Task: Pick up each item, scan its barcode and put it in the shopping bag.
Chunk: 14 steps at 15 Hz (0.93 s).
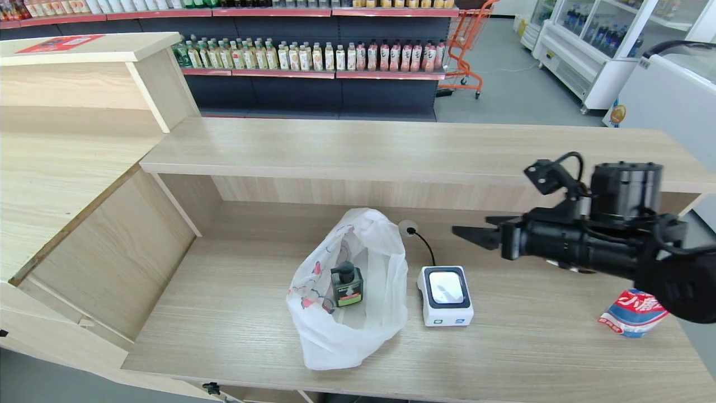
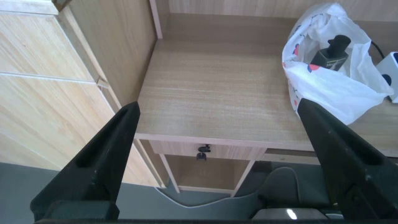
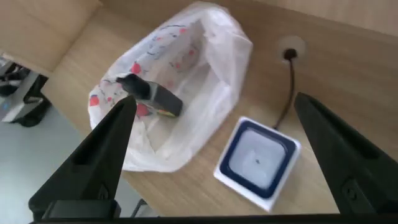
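A white plastic shopping bag [image 1: 347,313] stands open on the lower counter, and a dark pump bottle [image 1: 347,284] sits inside it. Just right of the bag is the white barcode scanner [image 1: 445,295]. A red, white and blue packet [image 1: 634,313] lies near the counter's right edge, partly hidden by my right arm. My right gripper [image 1: 475,235] hangs open and empty above the counter, up and to the right of the scanner. Its wrist view looks down on the bag [image 3: 186,68], bottle [image 3: 154,98] and scanner [image 3: 258,158]. My left gripper [image 2: 219,107] is open and empty, high in front of the counter, left of the bag [image 2: 333,81].
A black cable runs from the scanner to a round hole [image 1: 408,228] at the back of the counter. A raised wooden ledge [image 1: 391,148] spans the back, and a side wall [image 1: 112,252] closes the left. A drawer knob [image 2: 202,151] sits under the front edge.
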{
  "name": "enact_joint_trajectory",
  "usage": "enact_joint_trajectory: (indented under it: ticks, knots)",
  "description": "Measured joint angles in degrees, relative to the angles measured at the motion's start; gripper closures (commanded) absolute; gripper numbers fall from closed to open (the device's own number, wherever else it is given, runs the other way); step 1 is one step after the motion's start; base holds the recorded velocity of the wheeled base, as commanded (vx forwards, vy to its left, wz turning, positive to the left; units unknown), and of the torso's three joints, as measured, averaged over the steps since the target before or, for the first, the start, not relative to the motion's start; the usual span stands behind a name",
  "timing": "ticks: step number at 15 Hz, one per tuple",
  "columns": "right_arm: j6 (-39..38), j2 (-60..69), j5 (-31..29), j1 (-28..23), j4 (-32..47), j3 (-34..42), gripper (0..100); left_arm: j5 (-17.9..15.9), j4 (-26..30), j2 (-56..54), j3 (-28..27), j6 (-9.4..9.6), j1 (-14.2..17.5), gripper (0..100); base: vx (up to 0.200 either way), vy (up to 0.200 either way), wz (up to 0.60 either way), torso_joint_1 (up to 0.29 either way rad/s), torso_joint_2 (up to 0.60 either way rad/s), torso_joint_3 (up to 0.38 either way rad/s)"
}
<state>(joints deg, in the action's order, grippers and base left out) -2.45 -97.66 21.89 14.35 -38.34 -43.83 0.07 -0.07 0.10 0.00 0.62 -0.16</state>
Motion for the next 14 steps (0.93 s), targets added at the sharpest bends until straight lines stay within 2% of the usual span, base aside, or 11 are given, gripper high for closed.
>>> enact_joint_trajectory:
  ticks: [3, 7, 10, 14]
  knots:
    - [-2.99, 10.75, -1.43, -7.61, 1.43, 10.06, 0, 0.0, 0.0, 0.01, 0.0, 0.0, 0.0, 0, 0.0, 0.0, 0.0, 0.0, 0.0, 0.0]
    - [-5.35, 20.29, -2.3, -10.22, 2.11, 18.03, 0, 0.0, 0.0, 0.01, 0.0, 0.0, -0.02, 0, 0.0, 0.0, 0.0, 0.0, 0.0, 0.0]
    - [-6.35, 23.19, -2.41, -10.54, 2.13, 19.65, 0, 0.0, 0.0, 0.01, 0.0, -0.05, 0.0, 0, 0.0, 0.0, 0.0, 0.0, 0.0, 0.0]
    - [-10.93, 24.94, -2.55, -11.4, 5.56, 19.14, 0, 0.02, -0.02, 0.0, 0.0, 0.02, -0.02, 0, 0.0, -0.2, 0.0, 0.0, 0.0, 0.006]
